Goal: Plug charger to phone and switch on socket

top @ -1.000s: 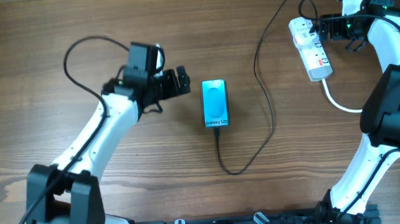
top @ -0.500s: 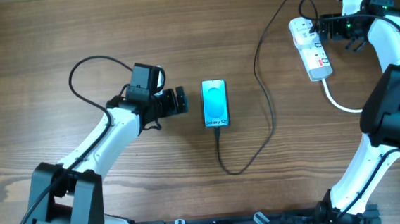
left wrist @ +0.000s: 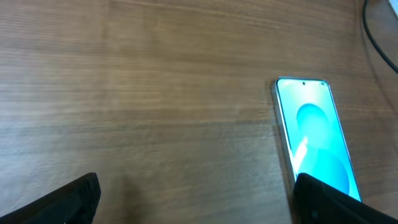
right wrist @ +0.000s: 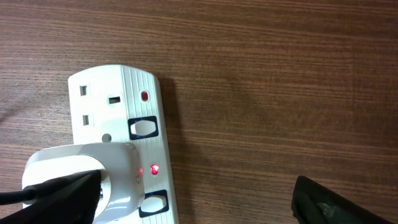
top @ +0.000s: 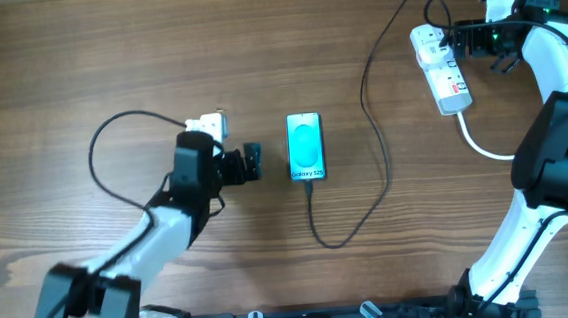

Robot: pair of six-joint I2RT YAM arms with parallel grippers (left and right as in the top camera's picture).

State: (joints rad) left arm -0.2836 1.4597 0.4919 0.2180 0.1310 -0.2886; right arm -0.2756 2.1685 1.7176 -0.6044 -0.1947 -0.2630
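Note:
The phone lies flat at the table's middle, its teal screen lit; it also shows in the left wrist view. The black charger cable loops from the phone's near end up to a white adapter in the socket at the far right. In the right wrist view the socket shows one lit red lamp and the adapter plugged in. My left gripper is open and empty just left of the phone. My right gripper is open beside the socket, one finger over the adapter.
The socket's thick white cord curves toward the right arm's base. A black robot cable loops left of the left arm. Bare wood lies between the phone and the socket.
My left arm has drawn back toward the near side and lowered, its gripper staying just left of the phone. The right arm, phone and socket have not moved.

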